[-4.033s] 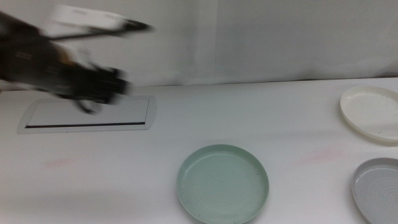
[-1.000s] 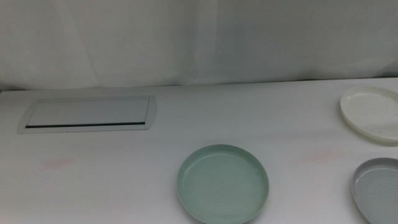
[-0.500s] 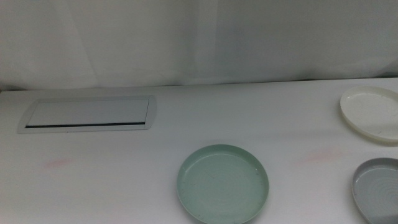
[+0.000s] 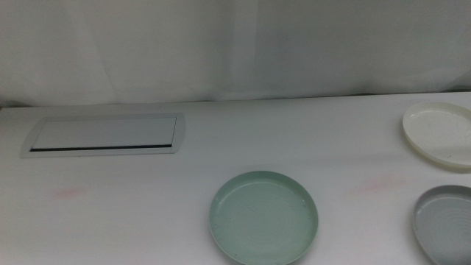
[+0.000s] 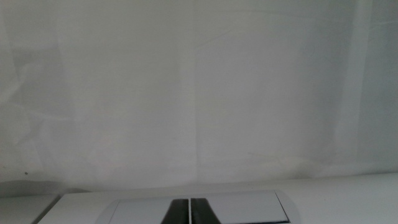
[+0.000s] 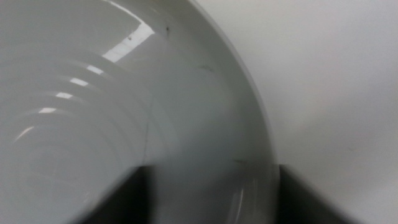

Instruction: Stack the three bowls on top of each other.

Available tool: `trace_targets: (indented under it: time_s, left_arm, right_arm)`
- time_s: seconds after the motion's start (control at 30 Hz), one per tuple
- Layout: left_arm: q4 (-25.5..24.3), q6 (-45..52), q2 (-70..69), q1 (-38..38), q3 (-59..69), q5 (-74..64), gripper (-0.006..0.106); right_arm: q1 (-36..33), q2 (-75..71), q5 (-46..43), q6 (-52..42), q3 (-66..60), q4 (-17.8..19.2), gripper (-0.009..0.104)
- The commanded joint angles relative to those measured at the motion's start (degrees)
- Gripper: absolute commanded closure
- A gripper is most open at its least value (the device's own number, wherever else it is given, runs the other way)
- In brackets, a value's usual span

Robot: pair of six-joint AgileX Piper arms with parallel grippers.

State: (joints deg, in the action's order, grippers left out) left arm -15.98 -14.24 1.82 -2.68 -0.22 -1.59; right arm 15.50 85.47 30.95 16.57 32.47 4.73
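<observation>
The right hand (image 6: 208, 186) has its two jaws wide apart, one on each side of the grey bowl's (image 6: 124, 112) rim. That bowl sits at the lower right of the table (image 4: 147, 221). The left hand (image 5: 189, 211) is closed together.

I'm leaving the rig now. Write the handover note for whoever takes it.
Left gripper: jaws together, holding nothing, parked out of the middle view.
Right gripper: jaws open astride the grey bowl's rim, not closed on it.
The grey bowl sits near right, the cream bowl far right, the mint bowl near centre, all apart on the table.
Done: nothing stacked.
Left: all the stacking.
</observation>
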Motion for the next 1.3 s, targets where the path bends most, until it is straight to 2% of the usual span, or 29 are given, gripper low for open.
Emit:
trace_targets:
  time_s: [0.0, 0.07, 0.47, 0.73, 0.77, 0.9, 0.93, 1.03, 1.13, 1.27]
  left_arm:
    - [0.30, -0.55, -0.21, -0.09, 2.23, -0.12, 0.104]
    - [0.30, -0.55, -0.21, -0.09, 2.23, -0.12, 0.104]
    - [0.30, -0.55, -0.21, -0.09, 2.23, -0.12, 0.104]
    - [0.30, -0.55, -0.21, -0.09, 2.23, -0.12, 0.104]
    - [0.30, -0.55, -0.21, -0.09, 2.23, -0.12, 0.104]
    - [0.30, -0.55, -0.21, -0.09, 2.23, -0.12, 0.104]
    - [0.30, -0.55, -0.21, -0.09, 2.23, -0.12, 0.104]
    - [0.30, -0.55, -0.21, -0.09, 2.23, -0.12, 0.104]
    - [0.30, -0.55, -0.21, -0.09, 2.23, -0.12, 0.104]
    - [0.30, -0.55, -0.21, -0.09, 2.23, -0.12, 0.104]
  right_arm:
    - [0.52, 0.50, -0.76, -0.04, -0.15, 0.58, 0.069]
    - [0.52, 0.50, -1.30, 0.12, -0.15, 0.58, 0.098]
    - [0.52, -2.73, -2.31, 0.46, 0.56, 0.60, 0.098]
    - [0.52, -13.26, 5.39, -4.79, 7.25, -0.05, 0.098]
    - [0.52, -14.57, 7.08, -5.93, 8.75, -0.71, 0.098]
    - [0.52, -18.77, 14.67, -14.62, 16.82, -9.82, 0.098]
    - [0.38, -19.19, 16.00, -16.57, 18.89, -13.30, 0.098]
    - [-1.23, -19.43, 19.14, -20.58, 23.07, -19.27, 0.098]
    - [-5.61, -19.07, 19.92, -21.03, 25.65, -21.80, 0.098]
    - [-13.93, -17.23, 19.17, -18.80, 27.21, -22.24, 0.098]
